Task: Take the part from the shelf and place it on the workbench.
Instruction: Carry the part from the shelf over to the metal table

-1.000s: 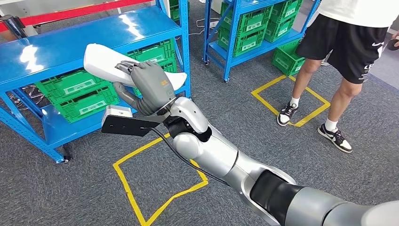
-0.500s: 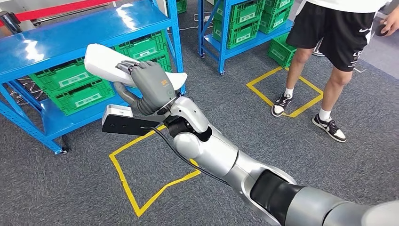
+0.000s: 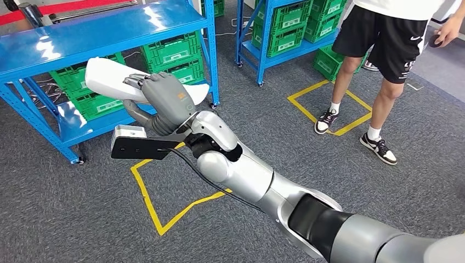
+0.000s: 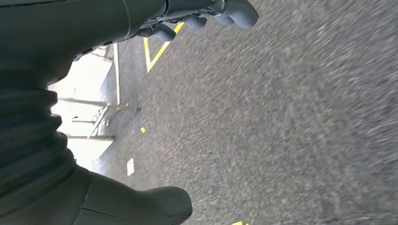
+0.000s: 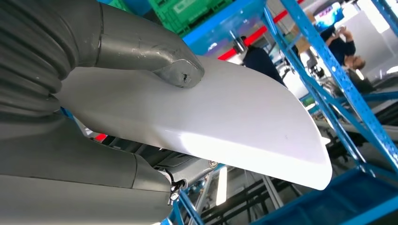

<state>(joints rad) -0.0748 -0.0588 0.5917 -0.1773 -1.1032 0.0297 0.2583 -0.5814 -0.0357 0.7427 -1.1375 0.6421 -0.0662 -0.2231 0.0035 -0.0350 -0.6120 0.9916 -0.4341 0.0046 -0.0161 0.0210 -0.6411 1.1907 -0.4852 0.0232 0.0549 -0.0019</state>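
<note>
A long, smooth white part (image 3: 109, 79) is held in the air in front of the blue shelf (image 3: 98, 33). My right hand (image 3: 162, 101) grips it around the middle, fingers over the top and thumb beneath. In the right wrist view the thumb (image 5: 155, 54) presses on the white part (image 5: 225, 122), whose tapered end points toward the shelf frame. My left hand (image 4: 94, 28) hangs over the grey floor, holding nothing, with the fingers (image 4: 225, 11) and the thumb (image 4: 159, 204) apart.
Green crates (image 3: 170, 55) fill the lower shelf levels. A second blue rack (image 3: 285, 33) with green crates stands behind. A person (image 3: 389, 49) in black shorts stands at the right by a yellow floor square (image 3: 334, 107). Another yellow square (image 3: 164, 197) lies under my arm.
The whole picture has shifted, so the camera has moved. My right hand keeps its hold on the white part, now a little further left in the picture.
</note>
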